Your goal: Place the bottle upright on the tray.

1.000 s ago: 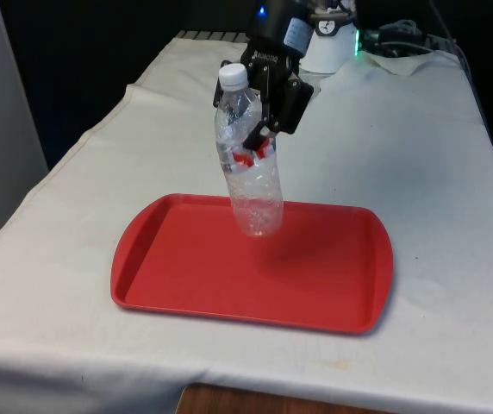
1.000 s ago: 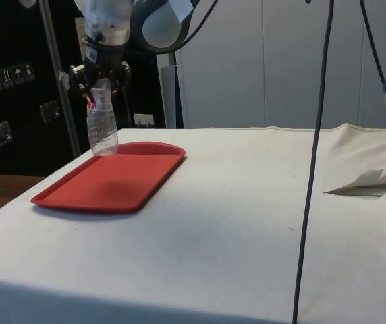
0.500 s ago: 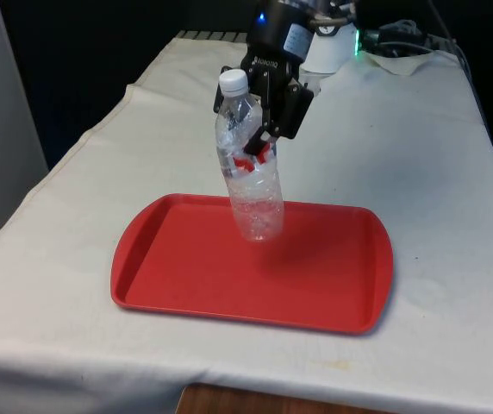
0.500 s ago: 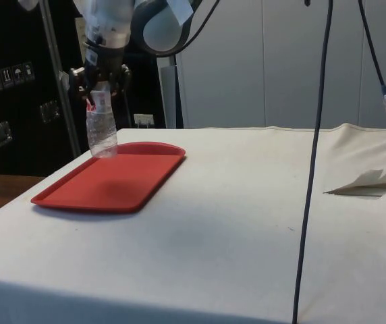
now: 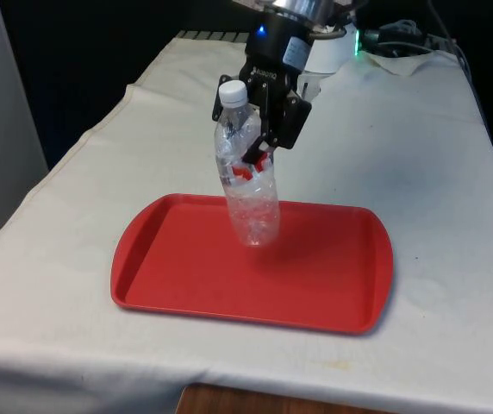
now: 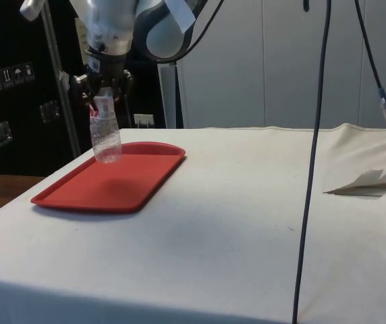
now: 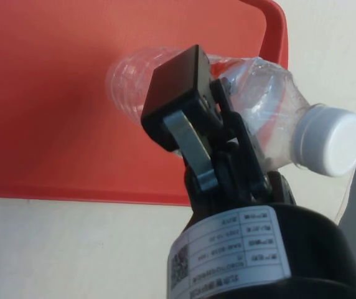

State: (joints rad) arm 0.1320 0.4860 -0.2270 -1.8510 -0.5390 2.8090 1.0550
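Front view: black two-finger gripper [image 5: 258,142] clamped on upper body of clear crumpled plastic bottle with white cap and red label [image 5: 248,185]. Bottle near upright, slightly tilted, base low over far middle of red rectangular plastic tray [image 5: 186,276]; contact with tray surface not discernible. Tray flat on white-clothed counter [image 5: 419,172].

Side view: gripper [image 6: 103,94] grasping bottle [image 6: 105,138] above tray [image 6: 112,185] far end.

Wrist view: finger [image 7: 178,106] pressed against bottle [image 7: 265,118], cap beyond tray [image 7: 53,93] edge.
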